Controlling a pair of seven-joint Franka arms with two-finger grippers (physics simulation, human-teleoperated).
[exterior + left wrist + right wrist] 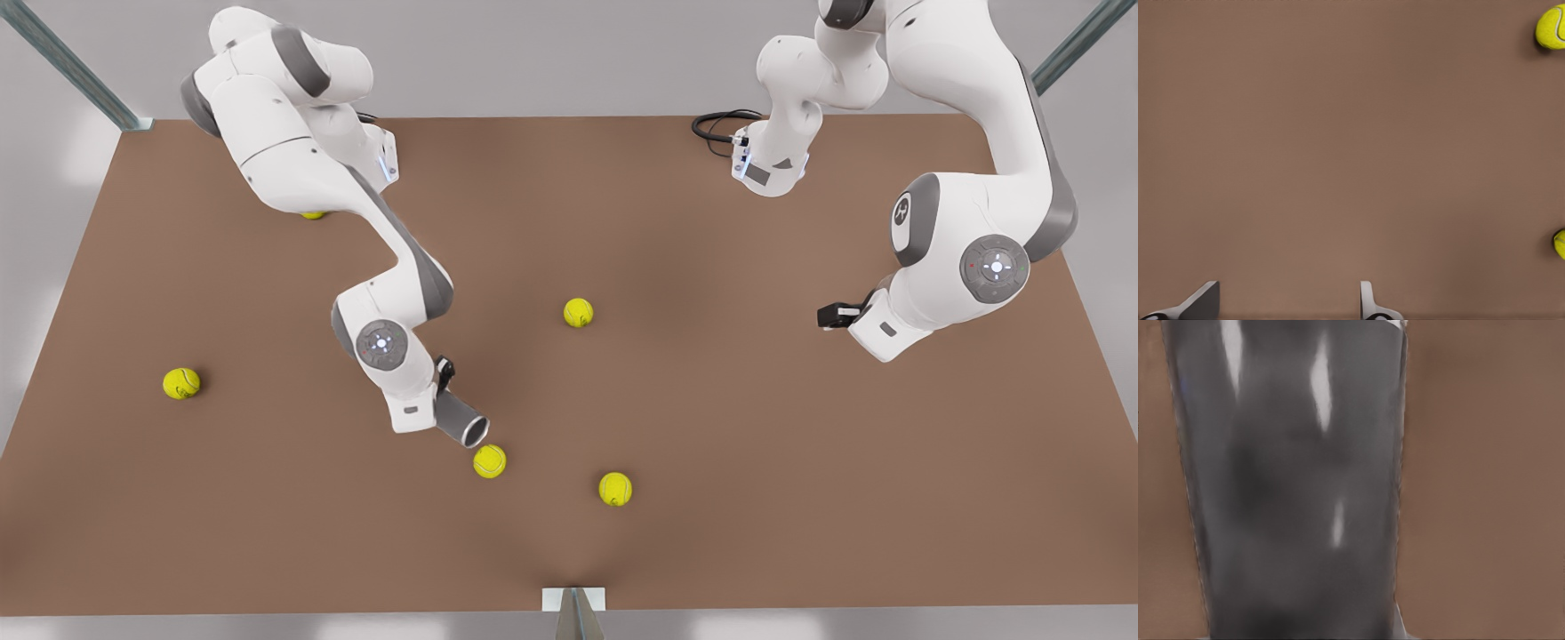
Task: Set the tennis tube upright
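We see the right gripper [442,391], at about 7 o'clock from the table's [800,498] centre in the front view, clenched on the tube [462,420]. The tube is carried tilted, its open rim aimed toward 4 o'clock at a ball [489,461] just beside it; we judge this an intermediate pose before the wrist turns it upright. The grip looks to sit around the tube's middle, hidden by the wrist, so the rim stays unobstructed. The left gripper [1288,303] waits with fingers released over bare table, well apart.
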